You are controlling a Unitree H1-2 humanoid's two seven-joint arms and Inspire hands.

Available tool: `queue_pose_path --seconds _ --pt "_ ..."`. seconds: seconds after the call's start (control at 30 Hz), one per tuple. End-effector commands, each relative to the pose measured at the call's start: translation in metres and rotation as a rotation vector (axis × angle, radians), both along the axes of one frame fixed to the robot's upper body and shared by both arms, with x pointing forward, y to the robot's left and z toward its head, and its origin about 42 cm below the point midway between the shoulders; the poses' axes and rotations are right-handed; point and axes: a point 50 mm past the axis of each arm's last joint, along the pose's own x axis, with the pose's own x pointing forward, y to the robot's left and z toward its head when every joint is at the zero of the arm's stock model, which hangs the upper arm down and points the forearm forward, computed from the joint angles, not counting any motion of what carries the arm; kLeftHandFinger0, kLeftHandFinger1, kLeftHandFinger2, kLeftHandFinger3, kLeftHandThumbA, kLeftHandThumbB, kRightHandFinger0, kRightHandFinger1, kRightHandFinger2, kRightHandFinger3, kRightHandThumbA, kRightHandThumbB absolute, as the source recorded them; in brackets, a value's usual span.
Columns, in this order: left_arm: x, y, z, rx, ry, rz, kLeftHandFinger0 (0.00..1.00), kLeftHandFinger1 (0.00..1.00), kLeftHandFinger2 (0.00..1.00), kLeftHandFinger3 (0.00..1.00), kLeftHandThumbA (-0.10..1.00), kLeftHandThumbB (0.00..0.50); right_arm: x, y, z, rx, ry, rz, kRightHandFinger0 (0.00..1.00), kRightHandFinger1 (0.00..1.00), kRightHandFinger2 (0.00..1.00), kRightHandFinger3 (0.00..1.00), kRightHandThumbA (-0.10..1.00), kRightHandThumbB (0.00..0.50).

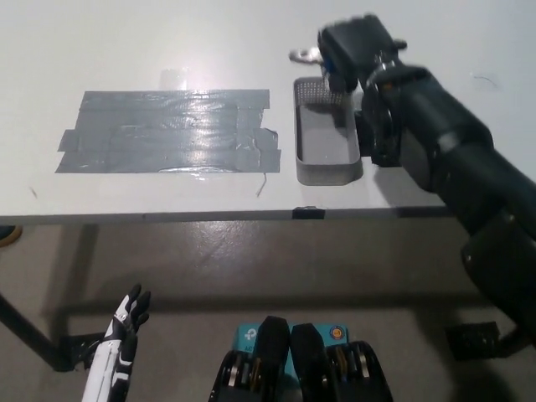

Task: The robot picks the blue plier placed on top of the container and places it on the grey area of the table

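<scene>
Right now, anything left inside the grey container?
The container looks empty; its bare floor shows. The right hand holds the blue plier above its far end, covering only a little of that far rim.

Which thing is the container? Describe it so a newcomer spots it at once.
Find the white table and its big grey tape patch. Just right of the patch, near the table's front edge, sits the container: a small grey rectangular tray with raised walls, unlike the flat tape.
</scene>
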Motion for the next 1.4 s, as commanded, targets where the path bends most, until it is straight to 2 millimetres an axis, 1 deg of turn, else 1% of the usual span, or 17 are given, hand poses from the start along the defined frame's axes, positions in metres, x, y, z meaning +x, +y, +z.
queue_pose_path --seconds 0.0,0.13,0.3,0.37,0.4,0.53,0.6,0.67,0.73,0.8,0.87,0.9,0.93,0.97,1.03,1.2,1.37 --pt "-0.001 0.003 0.007 -0.006 -0.039 -0.007 1.0 1.0 1.0 1.0 1.0 0.13 -0.001 0.03 0.062 0.011 -0.166 0.108 0.0 0.07 0.41 0.3 -0.1 0.275" --pt "-0.001 0.003 0.007 0.003 -0.044 -0.008 1.0 1.0 1.0 1.0 1.0 0.11 -0.004 0.04 0.06 0.025 -0.157 0.122 0.0 0.14 0.54 0.33 -0.1 0.261" --pt "-0.003 0.003 0.005 0.002 -0.045 -0.004 1.0 1.0 1.0 1.0 1.0 0.106 -0.013 0.069 0.046 -0.028 -0.185 0.166 0.0 0.1 0.53 0.34 -0.1 0.285" --pt "-0.004 0.002 0.006 0.005 -0.045 -0.005 1.0 1.0 1.0 1.0 1.0 0.118 -0.018 0.083 0.035 0.005 -0.136 0.172 0.03 0.19 0.64 0.41 -0.1 0.278" --pt "-0.003 0.001 0.007 0.011 -0.048 -0.006 1.0 1.0 1.0 1.0 1.0 0.119 -0.022 0.091 0.029 0.033 -0.134 0.194 0.0 0.13 0.53 0.43 -0.1 0.306" --pt "-0.002 -0.001 0.009 0.012 -0.054 -0.01 1.0 1.0 1.0 1.0 1.0 0.123 -0.033 0.118 0.012 0.073 -0.071 0.214 0.0 0.05 0.4 0.42 -0.1 0.326" --pt "0.002 -0.002 0.011 -0.003 -0.061 -0.01 1.0 1.0 1.0 1.0 1.0 0.118 -0.04 0.133 0.008 0.097 -0.041 0.225 0.0 0.0 0.24 0.42 -0.03 0.316" --pt "0.004 -0.004 0.011 -0.005 -0.065 -0.014 1.0 1.0 1.0 1.0 1.0 0.12 -0.046 0.144 0.002 0.094 -0.037 0.235 0.0 0.03 0.27 0.36 -0.1 0.317" --pt "0.003 -0.006 0.011 -0.002 -0.066 -0.02 1.0 1.0 1.0 1.0 1.0 0.122 -0.053 0.156 -0.008 0.106 -0.016 0.244 0.0 0.0 0.25 0.46 -0.1 0.373" --pt "0.001 -0.007 0.012 -0.001 -0.052 -0.021 1.0 1.0 1.0 1.0 1.0 0.144 -0.057 0.162 -0.014 0.126 0.002 0.264 0.04 0.06 0.27 0.49 -0.1 0.343" --pt "-0.001 -0.009 0.013 -0.012 -0.033 -0.021 1.0 1.0 1.0 1.0 1.0 0.163 -0.061 0.166 -0.02 0.143 0.016 0.265 0.0 0.04 0.22 0.5 -0.1 0.332" --pt "-0.003 -0.009 0.013 -0.013 -0.039 -0.024 1.0 1.0 1.0 1.0 1.0 0.155 -0.064 0.169 -0.026 0.135 0.02 0.269 0.11 0.15 0.28 0.5 -0.1 0.333" --pt "-0.003 -0.01 0.014 -0.011 -0.038 -0.025 1.0 1.0 1.0 1.0 1.0 0.152 -0.066 0.171 -0.029 0.138 0.031 0.271 0.11 0.14 0.26 0.47 -0.1 0.335" --pt "-0.002 -0.01 0.013 -0.008 -0.054 -0.027 1.0 1.0 1.0 1.0 1.0 0.142 -0.067 0.172 -0.034 0.142 0.033 0.272 0.02 0.03 0.13 0.42 -0.1 0.332" --pt "-0.001 -0.011 0.014 -0.002 -0.056 -0.026 1.0 1.0 1.0 1.0 1.0 0.141 -0.068 0.172 -0.038 0.134 0.04 0.269 0.0 0.0 0.06 0.41 -0.1 0.323" --pt "0.001 -0.012 0.015 0.01 -0.069 -0.032 1.0 1.0 1.0 1.0 1.0 0.146 -0.066 0.162 -0.052 0.155 0.084 0.247 0.0 0.03 0.1 0.46 -0.1 0.323" --pt "0.002 -0.013 0.016 0.005 -0.07 -0.044 1.0 1.0 1.0 1.0 1.0 0.144 -0.061 0.146 -0.06 0.157 0.1 0.211 0.0 0.05 0.14 0.38 -0.1 0.294"
